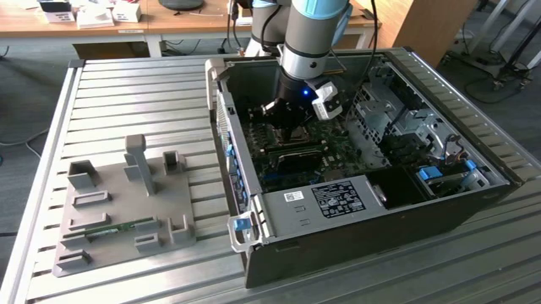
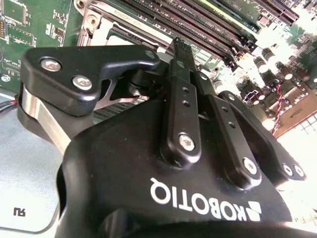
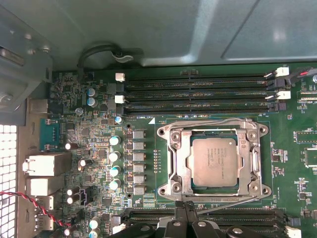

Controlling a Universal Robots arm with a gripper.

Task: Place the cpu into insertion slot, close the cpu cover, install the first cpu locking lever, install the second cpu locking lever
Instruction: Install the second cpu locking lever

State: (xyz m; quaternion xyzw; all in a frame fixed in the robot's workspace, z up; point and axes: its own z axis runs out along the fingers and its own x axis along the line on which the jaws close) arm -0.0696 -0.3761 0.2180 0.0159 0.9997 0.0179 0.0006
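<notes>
Cpu [image 3: 215, 161] flat in insertion slot [image 3: 181, 163], cpu cover [image 3: 247, 148] down around it; fingers [image 3: 184, 218] pressed together, empty.

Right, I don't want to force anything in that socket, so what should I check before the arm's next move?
1. Square silver-grey cpu lying flat inside the frame window: ok.
2. Thin silvery metal cpu cover down around the chip: ok.
3. Thin wire lever beside the long black memory slots latched: cannot tell.
4. Second wire lever latched: cannot tell; it runs at a slant towards the gripper.
5. Black gripper at the cover's edge, fingers together and holding nothing visible: ok.
</notes>
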